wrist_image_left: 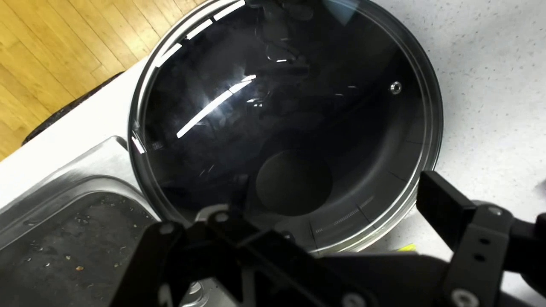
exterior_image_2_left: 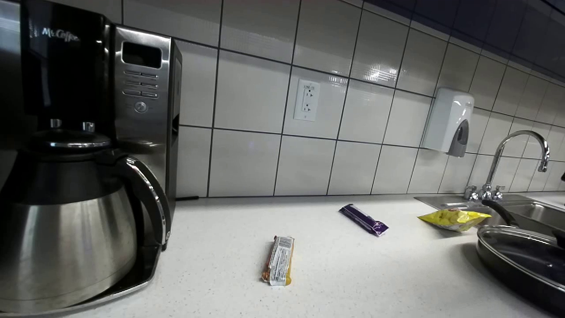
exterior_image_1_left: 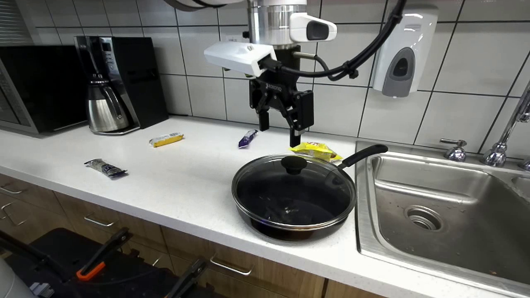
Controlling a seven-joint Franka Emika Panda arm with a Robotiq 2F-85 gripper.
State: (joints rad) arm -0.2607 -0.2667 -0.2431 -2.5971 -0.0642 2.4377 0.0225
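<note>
Closest to the camera in an exterior view, a steel carafe (exterior_image_2_left: 66,247), seated on the base of the coffee maker (exterior_image_2_left: 143,117), presumably to catch the brew. Well along the surface (exterior_image_1_left: 186,178), just beside the sink (exterior_image_1_left: 459,236): a black pan (exterior_image_1_left: 290,235), topped with a glass lid (exterior_image_1_left: 265,194), seemingly to cover the inside, with any contents too hard to make out through the glare. Pan handle (exterior_image_1_left: 366,153) angled toward the tiled wall (exterior_image_1_left: 339,111) and sink, perhaps to avoid jutting over the front edge. Above the lid, near the knob (exterior_image_1_left: 293,163), the end effector (exterior_image_1_left: 279,134): aimed downward, jaws spread wide, gripping nothing and apparently touching nothing. Soap dispenser (exterior_image_1_left: 403,49) fixed near the sink, likely for washing hands. Yellow packet (exterior_image_1_left: 316,150) just behind the pan; wrapped bars lying loose and well apart, for no evident reason. Counting: one pan, one lid, one knob, one end effector; one yellow packet; three bars, namely a purple bar (exterior_image_1_left: 247,138), a yellow bar (exterior_image_1_left: 166,140) and a silver bar (exterior_image_1_left: 106,168); one carafe, one coffee maker, one soap dispenser, one faucet (exterior_image_2_left: 494,163); one sink nearly whole, plus a sliver of a neighbouring basin (exterior_image_1_left: 521,184).
</note>
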